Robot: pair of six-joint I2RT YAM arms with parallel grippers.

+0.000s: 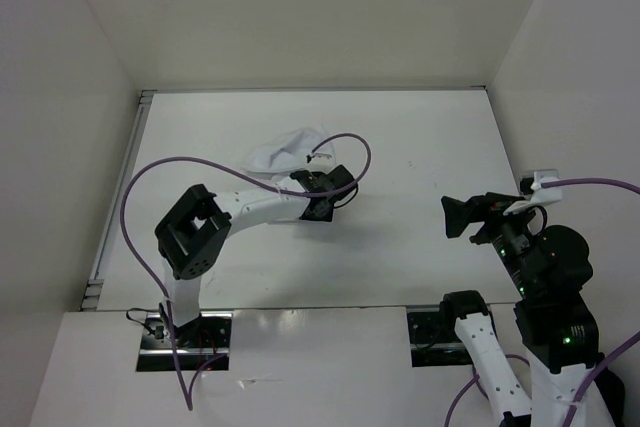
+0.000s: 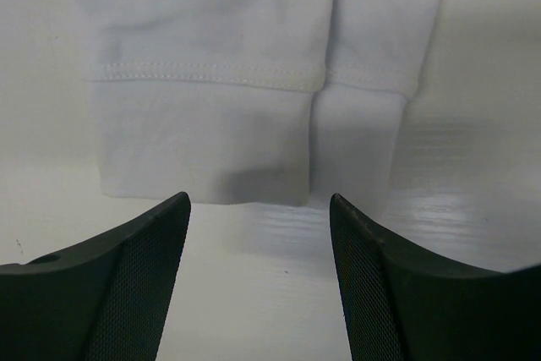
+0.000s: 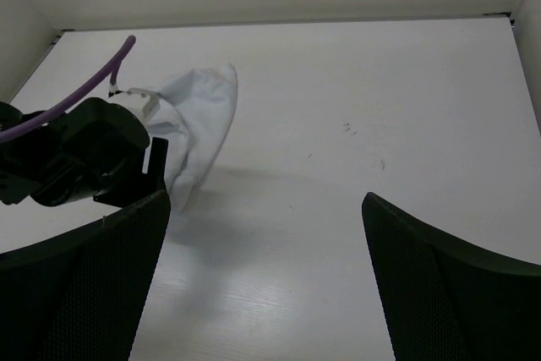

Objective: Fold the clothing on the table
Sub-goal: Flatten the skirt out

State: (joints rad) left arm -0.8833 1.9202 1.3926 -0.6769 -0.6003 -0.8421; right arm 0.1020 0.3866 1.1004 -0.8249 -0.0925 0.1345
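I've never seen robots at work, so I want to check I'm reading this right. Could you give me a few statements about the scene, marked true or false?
1. The left pincer is open, with the hem of the clothing just ahead of its fingers. True.
2. The right pincer is gripping the clothing. False: it is open and empty, well apart from the clothing on the right.
3. The clothing is black and lies at the right edge of the table. False: it is white and lies left of the middle.
4. A purple cable loops beside the left arm. True.
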